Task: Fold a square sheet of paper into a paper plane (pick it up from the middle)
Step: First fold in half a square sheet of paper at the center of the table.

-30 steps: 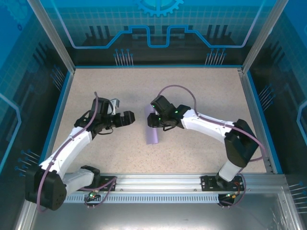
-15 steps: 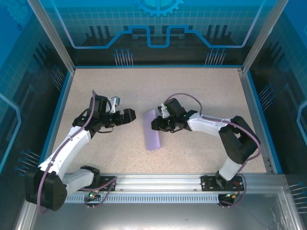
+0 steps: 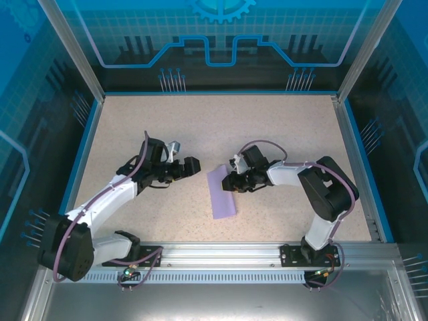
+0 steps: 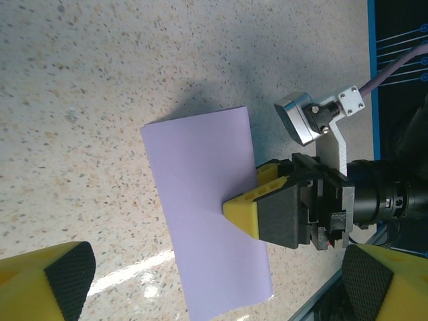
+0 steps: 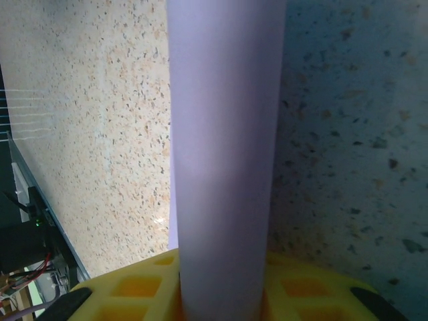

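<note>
The square sheet of paper [image 3: 222, 192] is pale lilac and doubled over into a narrow strip, lying low over the speckled table near its middle. My right gripper [image 3: 234, 182] is shut on the strip's right long edge. In the left wrist view one of its yellow fingers [image 4: 251, 207] rests on top of the sheet of paper [image 4: 200, 214]. In the right wrist view the sheet of paper [image 5: 224, 154] curves away from my right gripper [image 5: 224, 294]. My left gripper [image 3: 192, 167] stands open just left of the strip, apart from it. Its open span [image 4: 214, 284] faces the paper, with nothing between the fingers.
A blue rim [image 3: 85, 144] and glass walls enclose the table on three sides. An aluminium rail [image 3: 221, 253] with both arm bases runs along the near edge. The right arm's elbow [image 3: 328, 190] sits right of the paper.
The right gripper has drawn back to the right and nearer, carrying the paper, which has turned and lies flatter. The left gripper has moved right towards the paper and stayed open.
</note>
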`<state>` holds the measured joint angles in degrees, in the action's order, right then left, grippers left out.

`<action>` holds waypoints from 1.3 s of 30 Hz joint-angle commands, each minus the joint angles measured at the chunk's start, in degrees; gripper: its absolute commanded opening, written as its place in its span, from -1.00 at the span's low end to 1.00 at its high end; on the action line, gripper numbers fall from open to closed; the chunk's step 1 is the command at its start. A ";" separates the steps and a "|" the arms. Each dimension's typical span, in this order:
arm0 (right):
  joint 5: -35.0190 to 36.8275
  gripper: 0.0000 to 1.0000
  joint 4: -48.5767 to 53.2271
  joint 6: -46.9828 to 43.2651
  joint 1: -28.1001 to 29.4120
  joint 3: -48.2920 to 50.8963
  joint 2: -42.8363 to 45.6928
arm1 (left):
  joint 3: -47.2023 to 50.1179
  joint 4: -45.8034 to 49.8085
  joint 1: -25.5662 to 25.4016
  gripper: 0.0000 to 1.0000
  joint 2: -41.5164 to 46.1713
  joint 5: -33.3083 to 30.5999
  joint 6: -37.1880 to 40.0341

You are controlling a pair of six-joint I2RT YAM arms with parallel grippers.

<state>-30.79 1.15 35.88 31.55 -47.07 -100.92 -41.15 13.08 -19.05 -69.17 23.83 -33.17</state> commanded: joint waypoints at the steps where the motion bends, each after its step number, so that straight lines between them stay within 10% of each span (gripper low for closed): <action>1: -2.52 -0.42 -1.39 -1.62 -1.23 0.92 -0.98 | 1.14 -4.07 -1.54 0.96 -1.93 -0.16 -2.64; 19: -2.84 -0.36 5.26 -7.83 -2.46 -1.35 -2.17 | 2.48 -11.22 -10.28 0.76 -7.86 -8.55 -5.40; 39: -4.97 -0.38 5.27 -8.89 -2.80 -1.61 -3.28 | 2.09 -21.34 -18.63 -0.31 -22.19 -12.62 -3.35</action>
<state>-34.15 5.32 27.97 29.54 -48.38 -102.69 -37.30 -6.76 -36.58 -89.47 12.93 -38.44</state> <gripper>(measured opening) 0.311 0.348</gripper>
